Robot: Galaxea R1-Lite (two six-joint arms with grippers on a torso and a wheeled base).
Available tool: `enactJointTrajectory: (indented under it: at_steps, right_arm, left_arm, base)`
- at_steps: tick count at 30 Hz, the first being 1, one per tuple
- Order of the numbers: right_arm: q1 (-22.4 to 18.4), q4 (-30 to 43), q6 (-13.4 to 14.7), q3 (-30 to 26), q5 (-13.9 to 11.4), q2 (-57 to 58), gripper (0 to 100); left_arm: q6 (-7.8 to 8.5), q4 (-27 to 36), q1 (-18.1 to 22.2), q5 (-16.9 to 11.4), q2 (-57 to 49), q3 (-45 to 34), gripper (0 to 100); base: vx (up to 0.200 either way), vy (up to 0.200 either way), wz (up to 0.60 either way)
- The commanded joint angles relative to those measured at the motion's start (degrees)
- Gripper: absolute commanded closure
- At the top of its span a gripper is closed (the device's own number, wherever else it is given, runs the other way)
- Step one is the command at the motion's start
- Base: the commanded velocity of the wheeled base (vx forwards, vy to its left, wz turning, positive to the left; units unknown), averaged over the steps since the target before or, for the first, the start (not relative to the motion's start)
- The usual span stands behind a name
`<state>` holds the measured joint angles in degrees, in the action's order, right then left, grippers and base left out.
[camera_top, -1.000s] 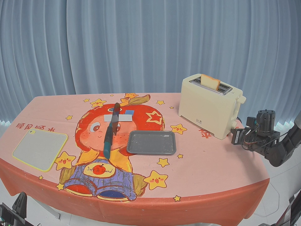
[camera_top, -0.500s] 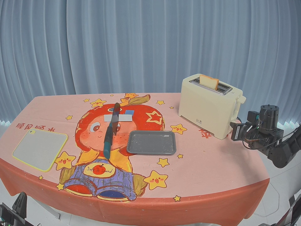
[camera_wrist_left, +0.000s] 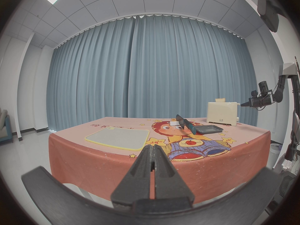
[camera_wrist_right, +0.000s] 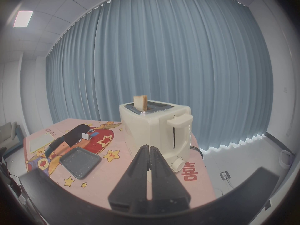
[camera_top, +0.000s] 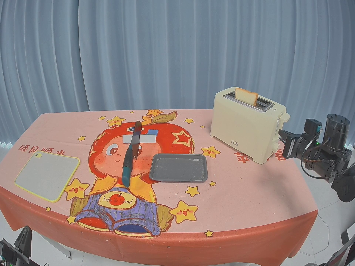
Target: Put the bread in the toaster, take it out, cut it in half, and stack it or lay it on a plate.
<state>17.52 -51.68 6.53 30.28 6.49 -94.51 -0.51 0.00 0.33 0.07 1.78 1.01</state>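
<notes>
Rising and drawing back from the lever end of the toaster (camera_top: 246, 128), my right gripper (camera_top: 282, 132) now hangs off that end, just beside the lever at about its height, fingers pressed together with nothing between them. The bread slice (camera_top: 247, 96) stands upright in the slot, its top poking out, higher than my fingertips and farther in over the toaster. Its broad faces run along the slot, so I judge I must go up and over, spread, and pinch across those faces. My left gripper (camera_wrist_left: 153, 147) is closed too, low before the table's edge near the cutting board (camera_top: 47, 174), well away. The right is plainly the nearer arm.
</notes>
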Motion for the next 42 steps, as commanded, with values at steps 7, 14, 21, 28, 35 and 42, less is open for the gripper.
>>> enactJointTrajectory:
  at_steps: [7,14,21,28,35,42]
  right_arm:
    - [0.0,-0.5,0.1,0.0,-0.2,2.1,100]
    - [0.1,-0.4,0.1,-0.3,-0.2,1.6,100]
    - [0.1,0.0,0.0,-0.5,-0.2,1.7,100]
    - [-0.2,0.0,0.0,-0.8,-0.2,2.2,100]
    - [0.0,-1.0,-1.0,-1.6,-0.4,2.5,0]
    - [0.9,-1.0,-1.1,-2.7,-0.4,3.5,0]
  left_arm:
    - [-0.02,-0.1,0.0,0.0,0.1,-1.0,100]
    - [-0.02,0.0,0.0,0.0,0.1,-1.0,100]
    - [-0.02,0.0,0.0,0.0,0.1,-1.0,100]
    - [-0.02,0.0,0.0,0.0,0.1,-1.0,100]
    - [-0.02,0.0,0.0,0.0,0.1,-1.0,100]
    - [-0.02,0.0,0.0,0.0,0.1,-1.0,100]
  base:
    - [0.0,0.0,0.0]
    - [0.0,0.0,0.0]
    - [0.0,0.0,0.0]
    - [0.0,0.0,0.0]
    - [0.0,0.0,0.0]
    - [0.0,0.0,0.0]
